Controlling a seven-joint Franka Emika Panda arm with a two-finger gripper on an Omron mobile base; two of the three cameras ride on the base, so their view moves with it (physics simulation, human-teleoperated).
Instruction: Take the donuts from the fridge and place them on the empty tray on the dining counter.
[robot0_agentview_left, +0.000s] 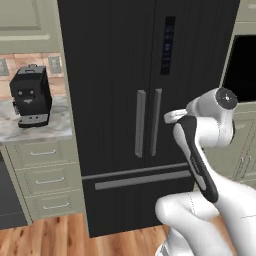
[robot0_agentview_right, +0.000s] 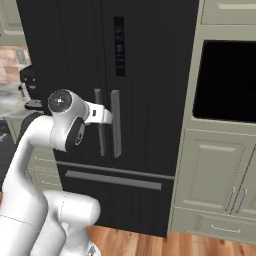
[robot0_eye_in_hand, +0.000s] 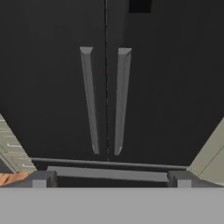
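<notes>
marble counter (robot0_agentview_left: 55, 127) at middle left of the left base view, black coffee machine (robot0_agentview_left: 31, 96) sitting on it, wood floor (robot0_agentview_left: 50, 237) bottom left, fridge (robot0_agentview_left: 125, 75) standing on that

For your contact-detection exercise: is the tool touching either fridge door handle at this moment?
Apart. In the hand view the tool sits open at the bottom edge, its fingertips short of the fridge, with both handles well beyond.

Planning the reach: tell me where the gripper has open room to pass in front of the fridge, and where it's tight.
Free: the flat door faces of the fridge outside each handle. Tight: the narrow gap between the left handle and right handle. The open gripper hangs short of them.
</notes>
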